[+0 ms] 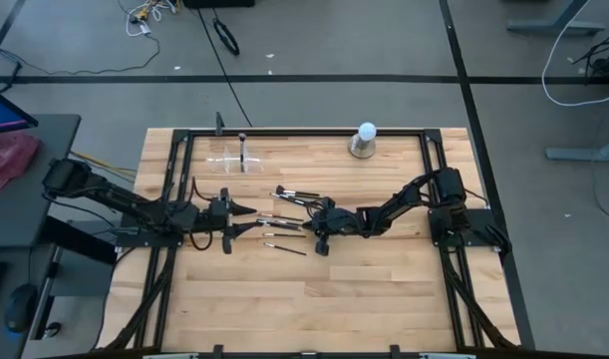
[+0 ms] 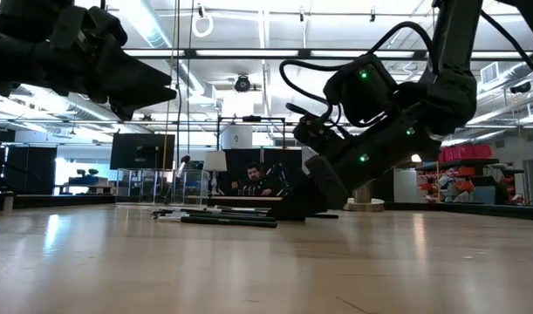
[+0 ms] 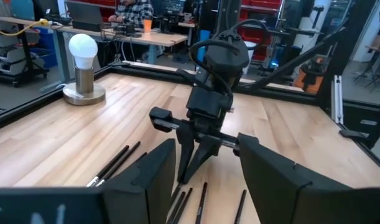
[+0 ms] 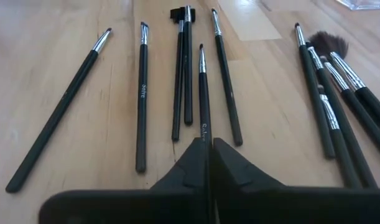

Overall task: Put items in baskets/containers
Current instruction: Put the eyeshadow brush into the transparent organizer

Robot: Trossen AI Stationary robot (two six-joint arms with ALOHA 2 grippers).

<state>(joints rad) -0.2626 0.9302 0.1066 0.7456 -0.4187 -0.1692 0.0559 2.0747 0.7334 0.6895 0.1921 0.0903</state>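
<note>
Several thin black makeup brushes lie side by side on the wood at mid-table. The clear plastic holder stands toward the far edge with one brush upright in it. My right gripper is down at the table among the brushes, shut on one of them. My left gripper hovers open to the left of the brushes, raised above the table, and touches nothing. My right gripper pinches one brush between its two fingertips at the handle's free end. The fingers slant down from the table's right and lie along the brush. The brush lies flat on the wood, with its bristle tip pointing away from the fingers.
A white ball on a grey round base stands near the far edge, right of the holder. A black frame runs around the work area. More brushes lie close beside the held one. Bare wood spreads toward the near edge.
</note>
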